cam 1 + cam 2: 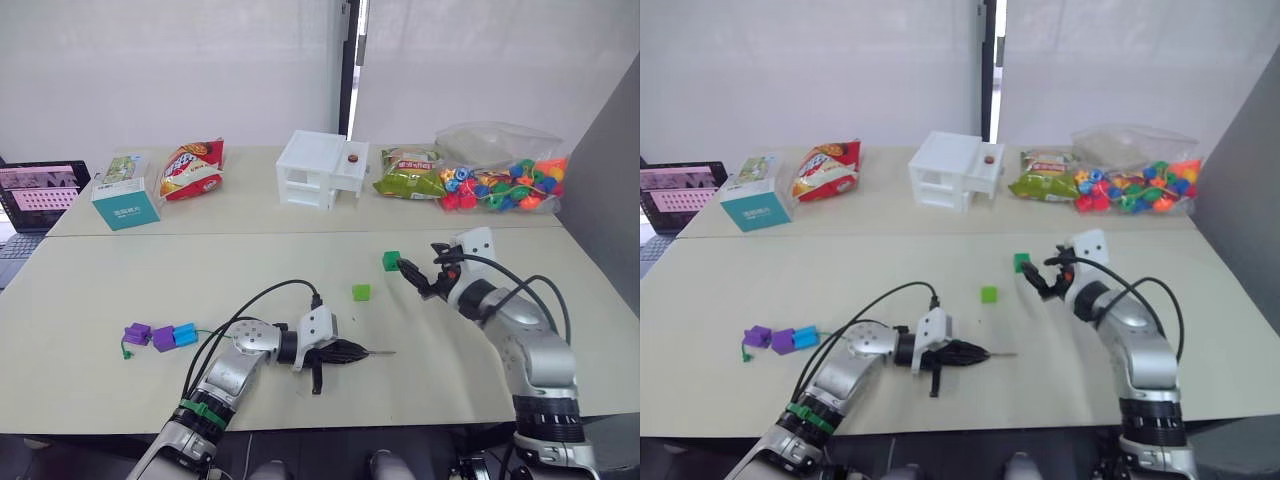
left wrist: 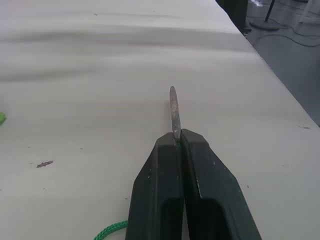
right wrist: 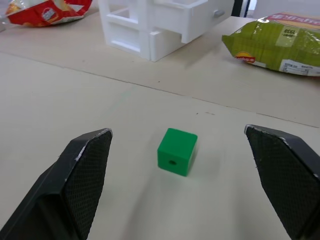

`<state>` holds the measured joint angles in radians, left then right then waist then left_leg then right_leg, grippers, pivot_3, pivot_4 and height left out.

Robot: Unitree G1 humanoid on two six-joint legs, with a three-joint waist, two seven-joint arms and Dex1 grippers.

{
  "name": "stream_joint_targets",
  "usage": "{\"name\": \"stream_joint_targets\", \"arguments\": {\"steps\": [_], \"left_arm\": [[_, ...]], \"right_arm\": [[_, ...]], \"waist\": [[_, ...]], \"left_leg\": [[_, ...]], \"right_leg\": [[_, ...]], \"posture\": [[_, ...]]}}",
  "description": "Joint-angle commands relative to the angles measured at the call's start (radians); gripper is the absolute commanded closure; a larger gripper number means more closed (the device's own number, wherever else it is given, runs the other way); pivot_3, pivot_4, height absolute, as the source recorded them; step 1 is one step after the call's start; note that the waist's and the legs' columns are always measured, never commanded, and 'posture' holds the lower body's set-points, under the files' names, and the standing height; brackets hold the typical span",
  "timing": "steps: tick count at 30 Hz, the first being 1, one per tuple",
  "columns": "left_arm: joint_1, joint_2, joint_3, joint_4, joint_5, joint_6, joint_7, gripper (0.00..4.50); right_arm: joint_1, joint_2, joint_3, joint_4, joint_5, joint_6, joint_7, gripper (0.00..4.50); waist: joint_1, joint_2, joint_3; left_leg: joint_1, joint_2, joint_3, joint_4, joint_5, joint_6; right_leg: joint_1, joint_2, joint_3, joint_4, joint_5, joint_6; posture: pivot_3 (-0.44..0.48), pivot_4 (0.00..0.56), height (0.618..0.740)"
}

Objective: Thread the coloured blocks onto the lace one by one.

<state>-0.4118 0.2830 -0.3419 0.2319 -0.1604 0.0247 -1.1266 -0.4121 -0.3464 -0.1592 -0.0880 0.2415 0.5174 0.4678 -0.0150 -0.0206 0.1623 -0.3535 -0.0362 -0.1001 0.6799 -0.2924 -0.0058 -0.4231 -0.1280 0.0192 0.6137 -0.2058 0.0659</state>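
Flanking dark green block, right hand wide, bare table around

The light green plastic cube sits mid-table on the beige table. Behind and right of it lies the dark green plastic cube; far to its left, three threaded purple and blue cubes; behind it, the white drawer box.
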Motion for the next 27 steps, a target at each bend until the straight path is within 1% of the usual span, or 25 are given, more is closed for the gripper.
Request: {"name": "stream_joint_targets", "arguments": {"steps": [1, 7, 10, 13, 19, 22, 27], "left_arm": [[0.017, 0.003, 0.007, -0.028, -0.002, 0.025, 0.022, 4.5], [0.019, 0.004, 0.01, -0.043, -0.002, 0.027, 0.037, 4.5], [0.02, -0.006, 0.017, -0.047, -0.01, 0.034, 0.048, 4.5], [0.024, -0.007, 0.016, -0.05, -0.011, 0.041, 0.052, 4.5], [0.043, 0.0, 0.031, -0.073, -0.011, 0.055, 0.075, 4.5], [0.048, 0.003, 0.032, -0.082, -0.012, 0.059, 0.081, 4.5], [0.049, 0.003, 0.029, -0.086, -0.012, 0.063, 0.085, 4.5]], "right_arm": [[-0.026, -0.004, 0.024, 0.046, -0.046, -0.053, -0.047, 0.02], [-0.095, 0.039, 0.057, 0.209, -0.061, -0.103, -0.073, 0.02], [-0.13, 0.042, 0.08, 0.276, -0.084, -0.126, -0.072, 0.02], [-0.158, 0.053, 0.087, 0.327, -0.076, -0.146, -0.066, 0.02], [-0.249, 0.076, 0.087, 0.51, -0.091, -0.222, -0.098, 0.02], [-0.292, 0.09, 0.083, 0.606, -0.092, -0.267, -0.112, 0.86], [-0.317, 0.11, 0.081, 0.691, -0.092, -0.316, -0.115, 2.6]], "waist": [[0.0, 0.0, 0.0], [-0.003, 0.0, 0.0], [-0.005, 0.0, 0.0], [-0.004, 0.0, 0.0], [-0.009, 0.0, 0.0], [-0.014, 0.001, 0.0], [-0.019, 0.001, 0.0]], "left_leg": [[0.0, 0.0, 0.0, 0.0, 0.0, 0.0], [0.0, 0.0, 0.0, 0.0, 0.0, 0.0], [0.0, 0.0, 0.0, 0.0, 0.0, 0.0], [0.0, 0.0, 0.0, 0.0, 0.0, 0.0], [0.0, 0.0, 0.0, -0.001, 0.0, 0.0], [0.0, 0.0, 0.0, -0.001, 0.0, 0.0], [0.0, 0.0, -0.001, -0.001, 0.0, 0.0]], "right_leg": [[0.0, 0.0, 0.0, 0.0, 0.0, 0.0], [0.0, 0.0, 0.0, 0.0, 0.0, 0.0], [0.0, 0.0, 0.0, 0.0, 0.0, 0.0], [0.0, 0.0, 0.0, 0.0, 0.0, 0.0], [0.0, 0.0, 0.0, 0.0, 0.0, -0.001], [-0.001, 0.0, 0.0, 0.001, 0.001, -0.001], [-0.001, 0.0, 0.0, 0.001, 0.001, -0.001]], "posture": [[0.0, 0.15, 0.74], [0.0, 0.15, 0.74], [0.0, 0.15, 0.74], [0.0, 0.15, 0.74], [0.0, 0.15, 0.74], [0.0, 0.15, 0.74], [0.0, 0.15, 0.74]]}}
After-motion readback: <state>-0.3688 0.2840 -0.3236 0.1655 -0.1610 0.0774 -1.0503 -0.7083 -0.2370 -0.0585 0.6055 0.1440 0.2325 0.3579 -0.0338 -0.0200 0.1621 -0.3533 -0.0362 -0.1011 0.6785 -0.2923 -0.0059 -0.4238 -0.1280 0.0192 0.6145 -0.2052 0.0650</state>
